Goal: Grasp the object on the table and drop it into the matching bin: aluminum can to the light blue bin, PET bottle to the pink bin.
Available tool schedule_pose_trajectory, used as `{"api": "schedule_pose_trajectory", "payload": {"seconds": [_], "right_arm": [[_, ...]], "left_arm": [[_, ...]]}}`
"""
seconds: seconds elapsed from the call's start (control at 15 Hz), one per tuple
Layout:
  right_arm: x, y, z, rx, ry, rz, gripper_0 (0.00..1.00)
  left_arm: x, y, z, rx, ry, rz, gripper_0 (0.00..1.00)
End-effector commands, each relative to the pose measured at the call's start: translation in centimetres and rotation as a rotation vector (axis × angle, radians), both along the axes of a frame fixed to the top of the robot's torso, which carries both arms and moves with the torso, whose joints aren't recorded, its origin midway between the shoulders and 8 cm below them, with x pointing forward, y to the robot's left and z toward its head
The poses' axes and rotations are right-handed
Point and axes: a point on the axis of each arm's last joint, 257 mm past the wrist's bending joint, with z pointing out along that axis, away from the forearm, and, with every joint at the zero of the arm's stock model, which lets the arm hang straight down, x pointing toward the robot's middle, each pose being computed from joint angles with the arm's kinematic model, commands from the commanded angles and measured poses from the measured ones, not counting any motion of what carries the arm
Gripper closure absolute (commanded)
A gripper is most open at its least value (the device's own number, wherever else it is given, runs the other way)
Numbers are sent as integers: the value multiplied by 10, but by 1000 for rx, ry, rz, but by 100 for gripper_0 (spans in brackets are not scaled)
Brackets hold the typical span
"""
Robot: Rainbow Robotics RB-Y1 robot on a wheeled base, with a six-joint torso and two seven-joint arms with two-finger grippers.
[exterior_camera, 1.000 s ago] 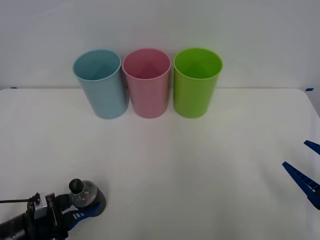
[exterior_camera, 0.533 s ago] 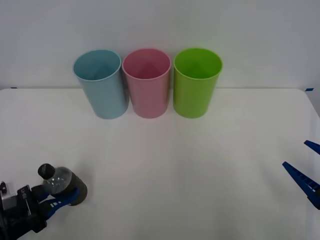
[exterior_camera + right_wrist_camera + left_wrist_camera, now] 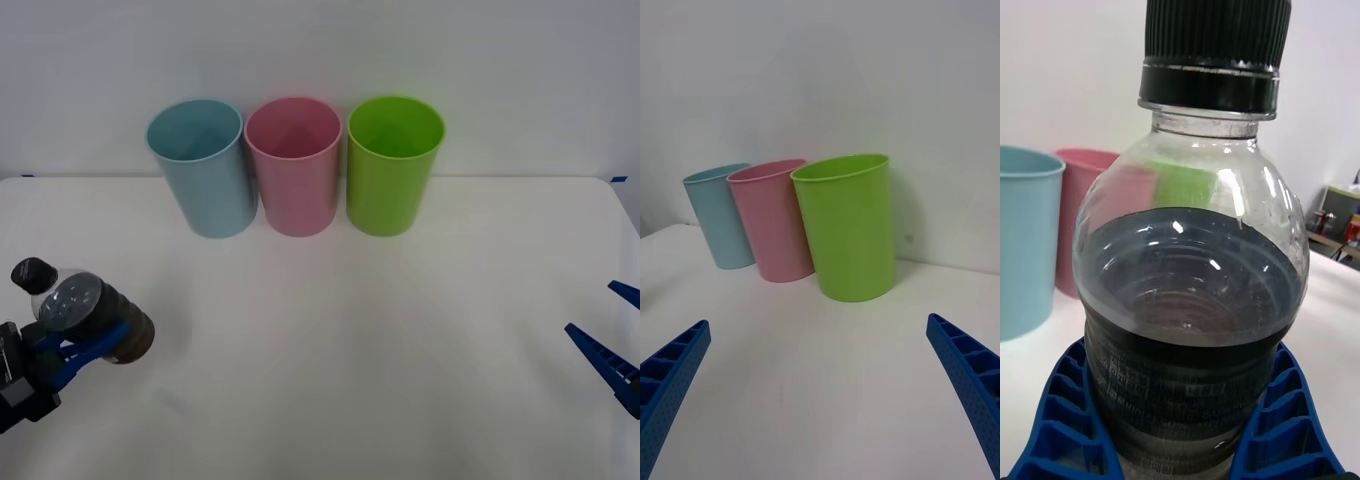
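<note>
The bottle (image 3: 88,318), clamped in the left fingers (image 3: 85,345), has been lifted off the tabletop (image 3: 380,340) at 8 o'clock; the pink bin (image 3: 294,165) at 12 awaits. The right gripper (image 3: 612,335) is parked at 4, fingers apart.

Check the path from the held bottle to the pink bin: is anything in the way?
Nothing lies on the table between them. The left claw holds the bottle at the near left. The blue bin stands right beside the pink bin, on the bottle's side.
</note>
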Motion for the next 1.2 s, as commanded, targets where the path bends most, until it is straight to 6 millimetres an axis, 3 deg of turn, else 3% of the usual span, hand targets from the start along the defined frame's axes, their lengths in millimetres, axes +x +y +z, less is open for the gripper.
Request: {"api": "schedule_pose_trajectory", "payload": {"seconds": [0.07, 0.53, 1.0, 1.2], "right_arm": [[0, 0, 0, 0, 0, 0, 0], [0, 0, 0, 0, 0, 0, 0], [0, 0, 0, 0, 0, 0, 0], [0, 0, 0, 0, 0, 0, 0]], "left_arm": [[11, -20, 38, -60, -19, 6, 100], [49, -55, 115, -144, -75, 67, 100], [99, -93, 168, -184, -146, 126, 100], [122, -113, 180, -188, -168, 153, 100]]}}
